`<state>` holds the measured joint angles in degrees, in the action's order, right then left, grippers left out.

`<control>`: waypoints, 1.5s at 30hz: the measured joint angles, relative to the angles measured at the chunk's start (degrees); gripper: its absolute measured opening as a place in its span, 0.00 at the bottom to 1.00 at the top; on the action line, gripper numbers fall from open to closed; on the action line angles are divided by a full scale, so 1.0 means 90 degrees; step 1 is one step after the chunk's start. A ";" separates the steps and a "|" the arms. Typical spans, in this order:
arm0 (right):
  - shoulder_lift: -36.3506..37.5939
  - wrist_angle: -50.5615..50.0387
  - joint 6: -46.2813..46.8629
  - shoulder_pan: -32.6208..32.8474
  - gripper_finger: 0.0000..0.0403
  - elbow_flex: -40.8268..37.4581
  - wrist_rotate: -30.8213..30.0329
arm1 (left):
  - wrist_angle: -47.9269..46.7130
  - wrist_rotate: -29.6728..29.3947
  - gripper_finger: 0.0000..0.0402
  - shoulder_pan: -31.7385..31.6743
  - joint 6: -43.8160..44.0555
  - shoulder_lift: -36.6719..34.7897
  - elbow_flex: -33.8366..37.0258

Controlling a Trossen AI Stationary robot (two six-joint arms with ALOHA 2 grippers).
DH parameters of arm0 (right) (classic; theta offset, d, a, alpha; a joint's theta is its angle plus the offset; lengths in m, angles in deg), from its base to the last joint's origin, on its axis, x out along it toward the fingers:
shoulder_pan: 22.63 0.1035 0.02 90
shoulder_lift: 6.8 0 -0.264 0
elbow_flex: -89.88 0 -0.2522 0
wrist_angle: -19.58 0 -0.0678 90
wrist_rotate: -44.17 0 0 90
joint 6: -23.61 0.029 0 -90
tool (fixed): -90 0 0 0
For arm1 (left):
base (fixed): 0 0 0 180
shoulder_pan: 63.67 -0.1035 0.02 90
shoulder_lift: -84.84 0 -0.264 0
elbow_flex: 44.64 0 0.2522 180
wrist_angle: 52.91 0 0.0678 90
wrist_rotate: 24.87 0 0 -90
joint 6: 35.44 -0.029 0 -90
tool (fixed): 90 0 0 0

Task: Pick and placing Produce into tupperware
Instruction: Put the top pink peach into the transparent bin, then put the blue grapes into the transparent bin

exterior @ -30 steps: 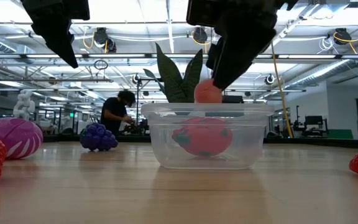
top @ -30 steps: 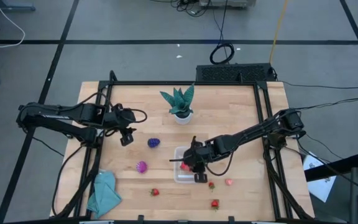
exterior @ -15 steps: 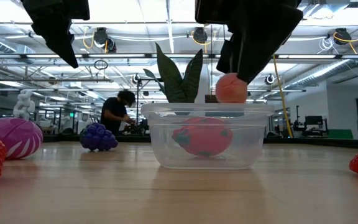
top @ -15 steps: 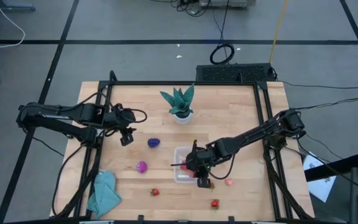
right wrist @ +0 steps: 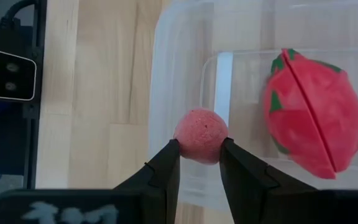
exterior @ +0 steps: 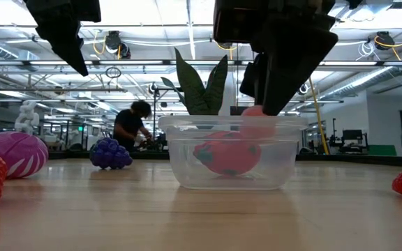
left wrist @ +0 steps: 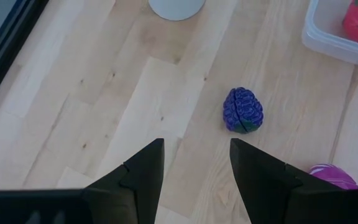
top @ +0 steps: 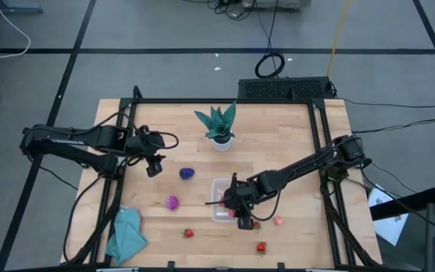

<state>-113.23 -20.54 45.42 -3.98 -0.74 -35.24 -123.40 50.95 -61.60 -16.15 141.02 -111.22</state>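
Wooden worktop (top: 278,136) carries the tupperware (exterior: 232,153). Right hand (right wrist: 199,163), clamped on a round red fruit (right wrist: 201,135), has lowered it to the rim, apparently inside; release follows. Left hand (left wrist: 194,171) waits apart above the purple fruit (left wrist: 242,110).

One fruit (right wrist: 314,116) lies in the tupperware (top: 222,214), plant (top: 219,125) behind it, cloth (top: 125,234) far left.
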 joint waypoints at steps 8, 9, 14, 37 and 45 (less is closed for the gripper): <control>-0.0015 0.0122 0.0001 0.0000 0.23 0.0000 0.0007 | -0.0002 -0.0129 0.46 0.0000 -0.0010 0.0002 0.0000; -0.0015 0.0118 0.0000 0.0000 0.23 0.0000 0.0015 | 0.0000 -0.0131 0.46 0.0000 -0.0011 0.0001 0.0000; -0.0015 0.0107 -0.0018 0.0000 0.25 0.0000 0.0019 | -0.0002 -0.0134 0.46 0.0000 -0.0014 0.0002 0.0000; -0.0015 0.0082 -0.0160 -0.0005 0.40 0.0000 0.0024 | -0.0002 -0.0136 0.46 0.0000 -0.0024 0.0002 0.0000; -0.0008 0.0476 -0.0410 -0.0008 0.40 0.0182 0.0024 | -0.0003 -0.0136 0.46 0.0000 -0.0124 0.0002 0.0000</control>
<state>-113.30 -16.26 41.73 -4.05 0.90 -35.02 -123.43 49.73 -61.60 -17.27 141.04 -111.22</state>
